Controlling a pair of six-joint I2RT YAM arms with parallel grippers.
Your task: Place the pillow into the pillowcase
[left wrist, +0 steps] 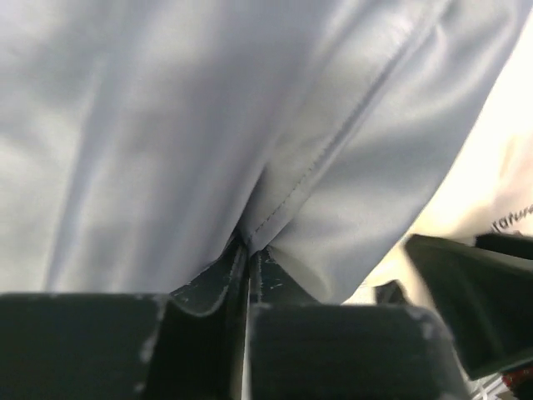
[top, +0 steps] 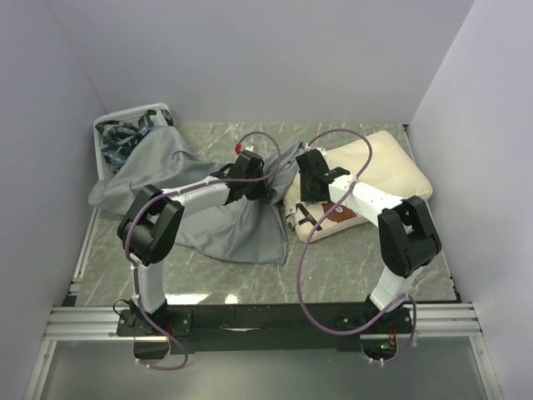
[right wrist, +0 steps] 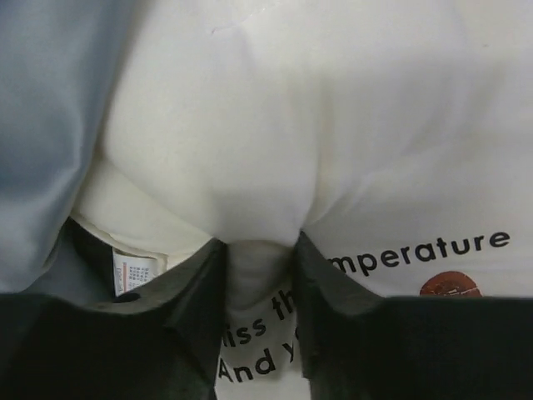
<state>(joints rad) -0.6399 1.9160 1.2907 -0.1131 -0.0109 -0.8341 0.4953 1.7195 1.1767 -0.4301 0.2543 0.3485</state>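
Note:
The grey pillowcase (top: 179, 187) lies limp and wrinkled across the left half of the table. My left gripper (top: 260, 193) is shut on its hemmed edge (left wrist: 308, 179) at the right end, next to the pillow. The cream-white pillow (top: 379, 167) lies at the right, its printed face partly showing under my right arm. My right gripper (top: 306, 196) is shut on a fold of the pillow's left end (right wrist: 258, 267). Black text shows on the pillow (right wrist: 416, 254) in the right wrist view. The grey pillowcase (right wrist: 42, 125) fills that view's left side.
A white basket (top: 117, 133) with dark blue-and-white patterned cloths stands at the back left corner, partly under the pillowcase. White walls close in the table on the left, back and right. A black rail runs along the near edge (top: 266, 318).

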